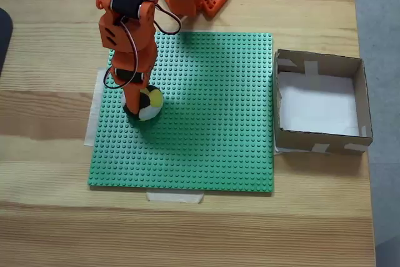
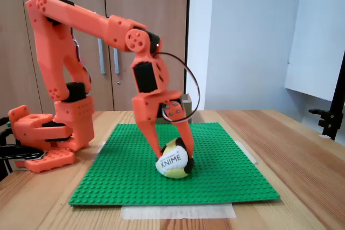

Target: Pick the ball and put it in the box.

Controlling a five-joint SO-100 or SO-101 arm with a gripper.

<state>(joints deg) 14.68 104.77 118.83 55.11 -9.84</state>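
The pincer stands nose-down over the ball, its two orange fingers straddling the ball from either side in a fixed view. The jaws are narrowed around the ball and appear to touch its flanks, so I judge the grip is made or all but made; the ball's underside seems to rest on the green baseplate, not yet lifted. The ball lies directly beneath the pincer, between its tips, so no sideways correction looks needed. Being round, it has no long axis to align with.

Taking the green baseplate as landmark in a fixed view from above: the ball sits on the plate's left part, about mid-depth, with the pincer upon it. The box stands on the desk just beyond the plate's right edge, its white bottom bare. So the carry must run the plate's whole width to the right, after a lift high enough to clear the box's wall.

Count: one ball, one box, one baseplate, one arm.
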